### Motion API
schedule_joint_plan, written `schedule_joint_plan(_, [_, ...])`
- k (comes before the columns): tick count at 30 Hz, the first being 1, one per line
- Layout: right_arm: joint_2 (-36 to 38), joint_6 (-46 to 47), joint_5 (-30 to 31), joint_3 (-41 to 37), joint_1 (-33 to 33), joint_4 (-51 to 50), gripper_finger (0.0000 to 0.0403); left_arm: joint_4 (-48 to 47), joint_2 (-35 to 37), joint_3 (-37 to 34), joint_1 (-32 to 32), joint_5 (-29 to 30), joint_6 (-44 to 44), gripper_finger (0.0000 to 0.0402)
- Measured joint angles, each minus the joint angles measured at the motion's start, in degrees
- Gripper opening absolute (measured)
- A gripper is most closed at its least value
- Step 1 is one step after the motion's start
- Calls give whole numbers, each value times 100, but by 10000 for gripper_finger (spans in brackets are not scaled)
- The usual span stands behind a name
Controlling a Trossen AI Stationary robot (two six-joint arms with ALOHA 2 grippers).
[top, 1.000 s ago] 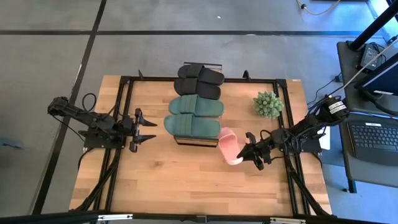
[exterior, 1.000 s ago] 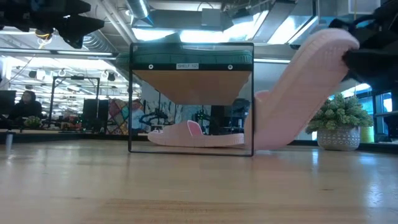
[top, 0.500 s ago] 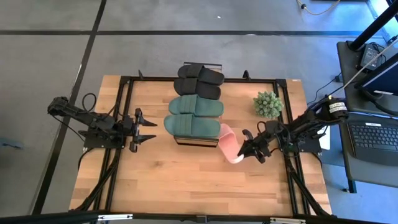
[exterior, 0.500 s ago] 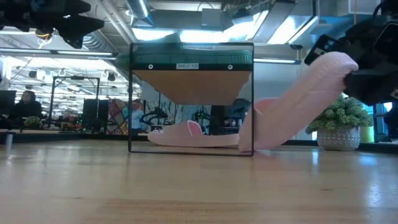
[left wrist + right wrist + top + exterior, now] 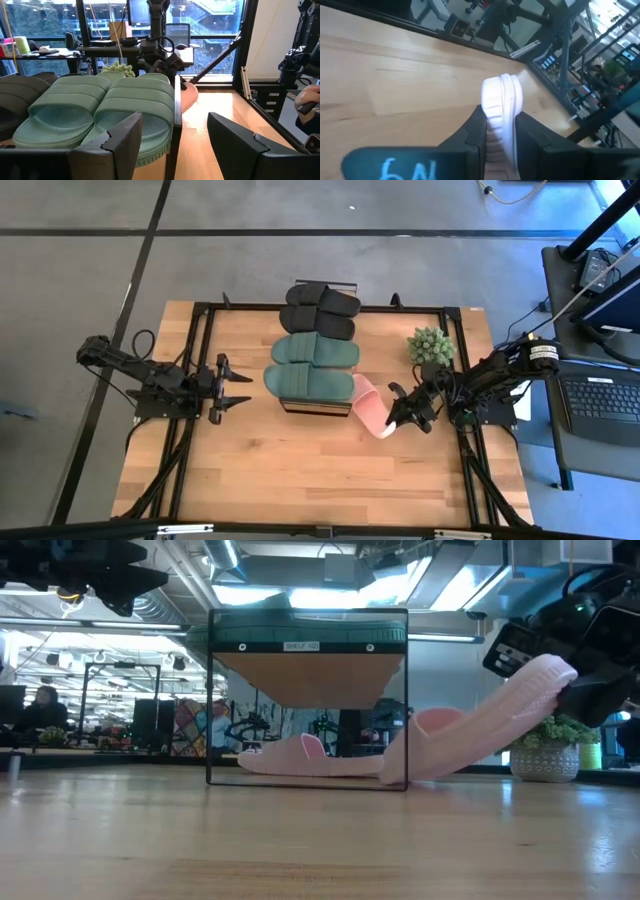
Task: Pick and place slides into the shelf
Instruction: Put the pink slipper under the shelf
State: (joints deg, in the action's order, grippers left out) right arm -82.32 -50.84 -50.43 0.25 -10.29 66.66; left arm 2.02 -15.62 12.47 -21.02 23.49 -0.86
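The shelf [image 5: 316, 409] stands mid-table. A black pair [image 5: 320, 310] and a dark green pair [image 5: 312, 365] lie on its upper boards, and one pale pink slide [image 5: 310, 755] lies flat under its lowest board. My right gripper [image 5: 398, 418] is shut on the other pink slide [image 5: 370, 406], just right of the shelf. My left gripper [image 5: 235, 390] waits open and level left of the shelf, facing the green slides [image 5: 100, 115]. My right gripper pinches the pink slide's raised heel end [image 5: 501, 131] between its two fingers, one on each face of the sole. The fingers come nearly level from the table's right. The slide slants down toward the shelf, its toe end [image 5: 397, 775] low beside the shelf's right post [image 5: 407, 690].
A small potted plant [image 5: 431, 348] stands at the back right, close behind my right arm. Bare tabletop lies in front of the shelf [image 5: 300, 470]. A person's hand [image 5: 310, 97] shows beyond the table's edge in the left wrist view.
My right gripper has swung toward the far edge and sunk a little, turning as it went. The pink slide has tipped from steep to a shallow slant. Its heel end has come down and its toe has turned toward the shelf's right side.
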Motion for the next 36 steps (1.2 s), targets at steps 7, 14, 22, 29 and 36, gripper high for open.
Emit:
schedule_joint_plan(7, [0,-838,-955,2,-271,-377,68,0,0,0,0,4,161,216])
schedule_joint_plan(14, [-2,-1686,-1302,15,-421,-962,68,15,0,0,0,10,304,216])
schedule_joint_plan(22, [-2,-2622,-1366,623,-444,-2631,68,17,0,0,3,13,303,216])
schedule_joint_plan(29, [-2,-2361,-1377,1043,-607,-3339,83,13,0,0,15,114,297,216])
schedule_joint_plan(36, [-2,-2585,-1203,1056,-649,-3358,89,13,0,0,15,114,271,216])
